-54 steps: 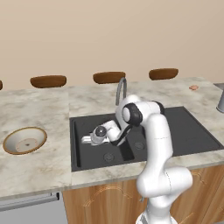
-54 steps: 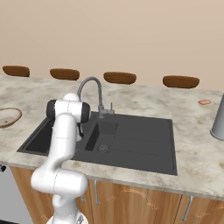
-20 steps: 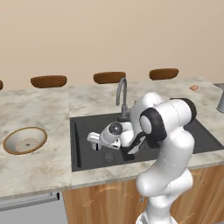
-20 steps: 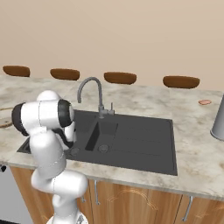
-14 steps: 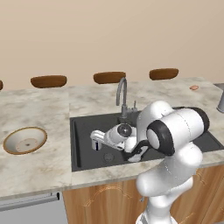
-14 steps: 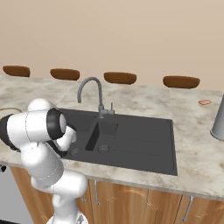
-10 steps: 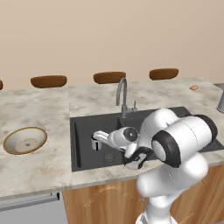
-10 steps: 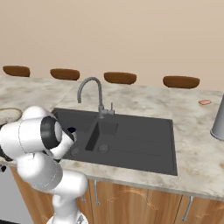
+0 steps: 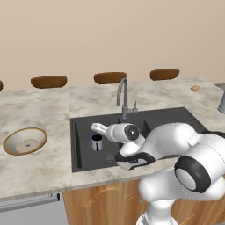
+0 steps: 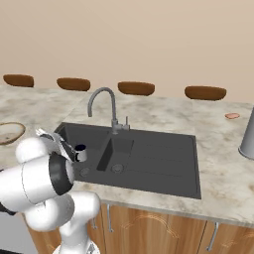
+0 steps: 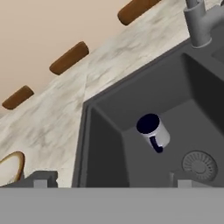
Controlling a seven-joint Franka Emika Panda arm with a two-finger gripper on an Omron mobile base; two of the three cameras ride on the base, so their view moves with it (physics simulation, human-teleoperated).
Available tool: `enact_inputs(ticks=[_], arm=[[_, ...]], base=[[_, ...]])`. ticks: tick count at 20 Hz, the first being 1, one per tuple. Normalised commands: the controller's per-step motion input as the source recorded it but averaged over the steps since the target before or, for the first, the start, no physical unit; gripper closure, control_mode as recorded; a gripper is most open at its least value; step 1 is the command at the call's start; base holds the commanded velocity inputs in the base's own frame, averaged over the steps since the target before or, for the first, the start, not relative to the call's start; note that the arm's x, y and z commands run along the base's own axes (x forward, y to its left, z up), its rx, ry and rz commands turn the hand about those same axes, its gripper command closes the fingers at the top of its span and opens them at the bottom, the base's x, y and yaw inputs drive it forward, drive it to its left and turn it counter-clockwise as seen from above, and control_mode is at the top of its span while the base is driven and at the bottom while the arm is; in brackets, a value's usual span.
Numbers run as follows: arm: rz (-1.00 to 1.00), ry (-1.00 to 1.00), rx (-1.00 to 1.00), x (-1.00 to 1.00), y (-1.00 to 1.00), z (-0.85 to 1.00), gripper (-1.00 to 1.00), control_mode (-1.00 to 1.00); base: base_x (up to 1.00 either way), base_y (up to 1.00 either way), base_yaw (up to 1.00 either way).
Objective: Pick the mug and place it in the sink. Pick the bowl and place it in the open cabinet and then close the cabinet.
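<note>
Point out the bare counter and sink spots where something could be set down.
Free: the counter between the bowl and the sink; the sink's wide right drainboard; counter right of it up to the grey vessel. Crowded: the left basin, with the mug and gripper.

The sink (image 9: 171,118) is matte black with a grey steel tap (image 9: 123,94), set in a beige marbled worktop (image 9: 39,160). The mug (image 11: 154,130) is navy inside and pale outside. The bowl (image 9: 25,140) is tan-rimmed and whitish within.

Arm bent low, forearm reaching left; pincer (image 9: 97,128) jaws spread wide, nothing held.
</note>
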Motion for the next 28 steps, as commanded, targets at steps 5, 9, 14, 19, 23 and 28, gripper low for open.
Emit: enact_inputs(ticks=[5,9,14,19,23,28], arm=[[-0.03,0.17,0.0,-0.23,0.07,1.0,-1.0,-1.0],[-0.07,0.23,0.0,-0.18,0.0,1.0,-1.0,-1.0],[-0.05,0.27,0.0,-0.05,0.0,1.0,-1.0,-1.0],[0.0,0.32,0.03,-0.15,0.14,0.41,-1.0,-1.0],[0.0,0.16,0.09,-0.2,0.18,-0.03,-1.0,-1.0],[0.0,0.05,0.13,-0.37,0.2,-0.29,-1.0,-1.0]], base=[[0.0,0.0,0.0],[0.0,0.0,0.0],[0.0,0.0,0.0],[0.0,0.0,0.0],[0.0,0.0,0.0],[0.0,0.0,0.0]])
